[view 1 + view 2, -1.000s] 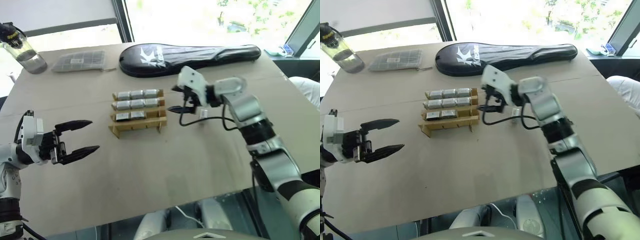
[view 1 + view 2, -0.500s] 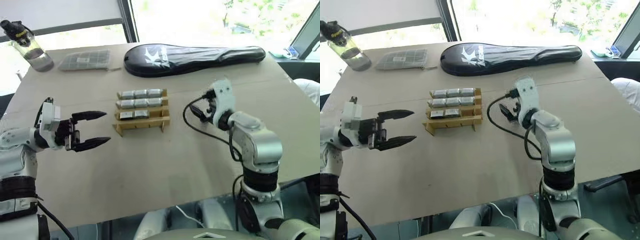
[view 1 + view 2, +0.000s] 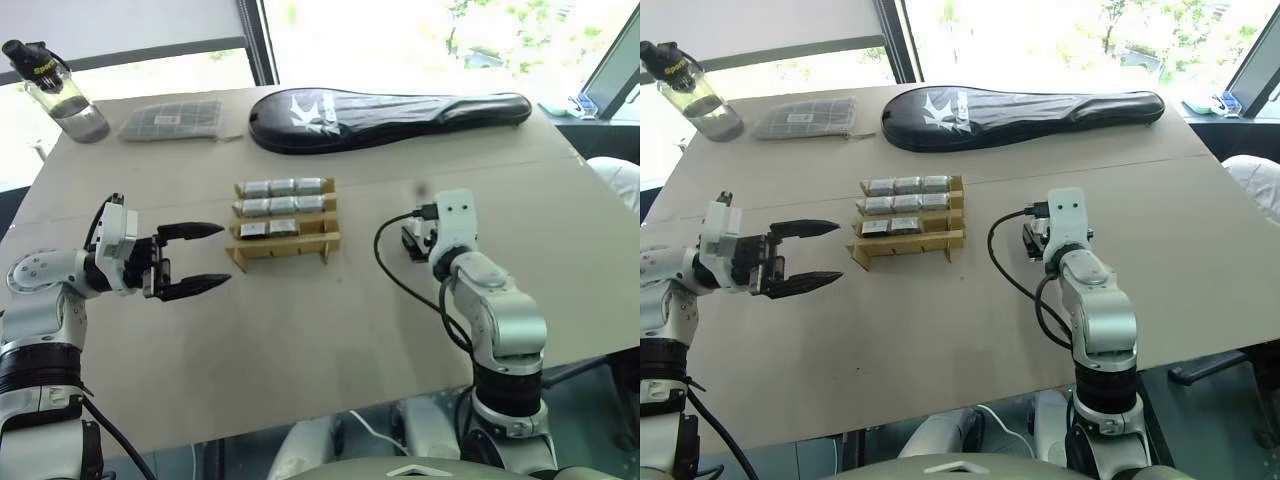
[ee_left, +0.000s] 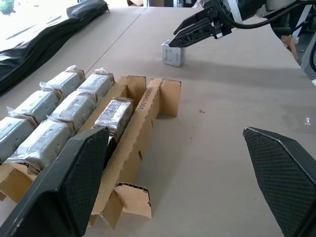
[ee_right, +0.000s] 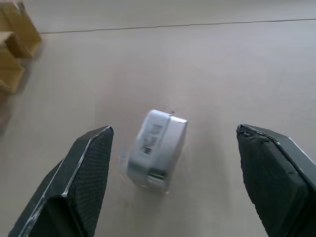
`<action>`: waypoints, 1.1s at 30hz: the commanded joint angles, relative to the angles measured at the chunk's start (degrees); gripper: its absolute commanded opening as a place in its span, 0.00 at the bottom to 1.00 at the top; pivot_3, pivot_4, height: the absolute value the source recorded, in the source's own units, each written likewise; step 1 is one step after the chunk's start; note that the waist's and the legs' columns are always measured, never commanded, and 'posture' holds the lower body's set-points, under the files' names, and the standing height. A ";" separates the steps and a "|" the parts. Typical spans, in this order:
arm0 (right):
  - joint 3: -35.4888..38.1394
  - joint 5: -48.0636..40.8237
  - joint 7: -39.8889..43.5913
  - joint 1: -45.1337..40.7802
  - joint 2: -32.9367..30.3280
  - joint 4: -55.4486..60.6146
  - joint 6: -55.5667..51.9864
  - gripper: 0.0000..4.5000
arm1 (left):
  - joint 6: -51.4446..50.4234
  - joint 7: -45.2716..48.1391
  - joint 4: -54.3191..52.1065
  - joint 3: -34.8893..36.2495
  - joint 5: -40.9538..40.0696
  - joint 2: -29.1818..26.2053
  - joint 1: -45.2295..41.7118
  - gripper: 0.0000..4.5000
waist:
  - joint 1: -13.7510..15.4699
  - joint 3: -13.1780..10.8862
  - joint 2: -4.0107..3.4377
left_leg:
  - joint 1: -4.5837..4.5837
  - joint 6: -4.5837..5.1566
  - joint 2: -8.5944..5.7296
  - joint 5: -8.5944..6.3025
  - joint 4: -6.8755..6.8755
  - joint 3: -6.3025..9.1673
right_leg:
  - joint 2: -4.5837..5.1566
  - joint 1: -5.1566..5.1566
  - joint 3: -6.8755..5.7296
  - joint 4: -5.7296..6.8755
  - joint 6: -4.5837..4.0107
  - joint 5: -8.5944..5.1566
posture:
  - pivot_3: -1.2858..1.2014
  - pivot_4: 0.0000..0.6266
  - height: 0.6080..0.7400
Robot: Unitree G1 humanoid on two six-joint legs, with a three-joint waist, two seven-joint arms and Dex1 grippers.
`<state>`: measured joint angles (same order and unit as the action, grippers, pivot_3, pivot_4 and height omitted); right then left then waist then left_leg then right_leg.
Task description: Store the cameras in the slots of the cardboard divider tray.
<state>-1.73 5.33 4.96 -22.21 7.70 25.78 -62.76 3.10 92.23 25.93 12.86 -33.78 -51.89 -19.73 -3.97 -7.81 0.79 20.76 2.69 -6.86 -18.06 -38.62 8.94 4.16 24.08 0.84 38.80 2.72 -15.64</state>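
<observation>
Right now we see the cardboard divider tray (image 3: 283, 223) mid-table holding 8 cameras (image 3: 283, 188); 1 loose camera (image 5: 158, 148) lies right of it. Right gripper (image 4: 190, 34) gapes wide just beside that one, holding nothing. Left gripper (image 3: 207, 258) spread wide, empty, left of tray.

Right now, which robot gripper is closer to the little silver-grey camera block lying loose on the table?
The right gripper: its open fingers point at the loose silver-grey camera block without touching it. The left gripper hovers open on the tan cardboard divider tray's left side.
</observation>
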 commanded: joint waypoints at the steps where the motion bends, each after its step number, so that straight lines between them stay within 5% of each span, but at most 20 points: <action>1: 0.63 -1.18 -1.68 -1.18 0.91 0.14 2.60 0.88 | 0.55 0.27 -0.14 0.75 -0.97 -1.35 -0.22 1.00 | 0.00 0.00 0.00 | 0.00 0.00 0.00 0.00 0.00 0.00 | 0.00 0.00 0.00 0.00 0.00 0.00 | 0.52 0.24 1.00; 17: 0.91 -5.60 -7.11 -1.92 4.61 -4.35 3.87 0.88 | 0.12 0.27 -0.07 0.40 -1.09 -1.91 -0.94 1.00 | -0.07 0.00 -0.01 | 0.00 0.00 0.00 0.00 0.02 0.02 | 0.00 0.00 -0.01 0.00 0.00 0.00 | 0.52 0.24 1.00; 20: 0.99 -6.56 -7.72 -1.91 4.46 -4.33 3.17 0.69 | 0.04 0.27 -0.07 0.39 -1.06 -1.93 -1.06 1.00 | -0.06 -0.01 -0.01 | -0.01 0.00 0.00 0.00 0.02 0.02 | 0.00 0.00 -0.01 0.00 0.00 0.00 | 0.52 0.24 1.00; 21: 0.95 -6.89 -7.85 -1.82 4.30 -4.21 3.01 0.55 | 0.00 0.27 -0.26 0.44 -1.05 -1.90 -0.97 1.00 | -0.07 -0.01 -0.01 | -0.01 0.00 0.00 0.00 0.02 0.02 | 0.00 0.00 -0.01 0.00 0.00 0.00 | 0.52 0.24 1.00; 26: 0.03 -7.65 -8.17 -1.91 3.23 -3.92 3.09 0.17 | -0.16 0.27 -0.50 0.45 -1.01 -1.83 -0.99 1.00 | -0.08 0.00 -0.01 | -0.01 0.00 0.00 0.00 0.02 0.02 | 0.00 0.00 -0.01 -0.01 0.00 0.00 | 0.52 0.24 1.00; 33: -1.49 -9.21 -1.69 -6.92 -4.04 -5.60 7.52 0.17 | -0.20 0.27 -0.29 0.58 -0.78 -1.76 -1.16 1.00 | -0.14 -0.02 -0.03 | 0.00 0.00 0.00 0.00 0.01 -0.02 | 0.00 0.00 0.01 -0.03 0.00 0.00 | 0.52 0.24 1.00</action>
<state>-2.82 -3.25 1.20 -26.48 4.39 18.32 -58.70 2.81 92.24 25.99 12.86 -33.83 -52.50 -20.14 -4.11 -7.83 0.76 20.77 2.70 -6.86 -18.06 -38.62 8.87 4.16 24.08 0.88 38.74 2.72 -15.64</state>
